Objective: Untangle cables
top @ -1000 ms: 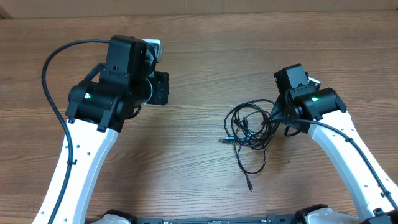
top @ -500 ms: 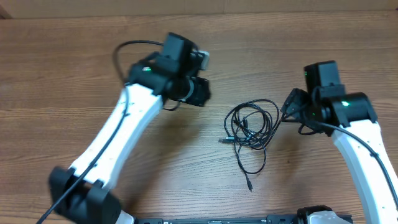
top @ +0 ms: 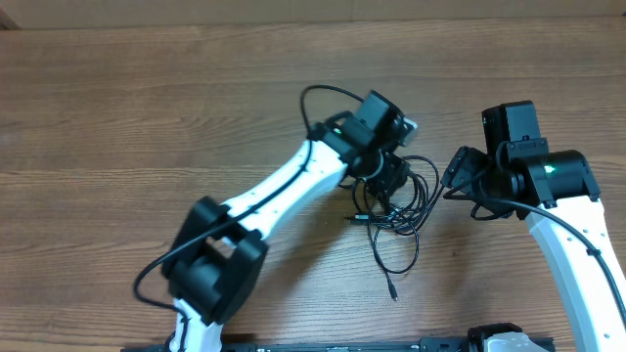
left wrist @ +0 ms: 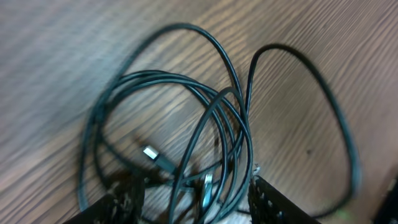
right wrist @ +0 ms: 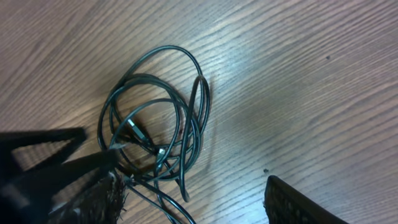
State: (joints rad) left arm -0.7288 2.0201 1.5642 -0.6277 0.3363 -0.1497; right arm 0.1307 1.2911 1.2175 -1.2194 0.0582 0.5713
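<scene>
Likely the approach step: the open, empty left gripper point(left wrist: 202, 202) straddles the tangled cables point(left wrist: 186, 124), the open right gripper point(right wrist: 199, 196) waits at their right; next, pinch one loop.

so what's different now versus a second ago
The left gripper swung from the far left of the table across to the cables, and its open jaws now straddle part of the tangle. The right gripper opened wider at the bundle's right edge and stands open just beside it, holding nothing. The cables lie where they were, still tangled.
</scene>
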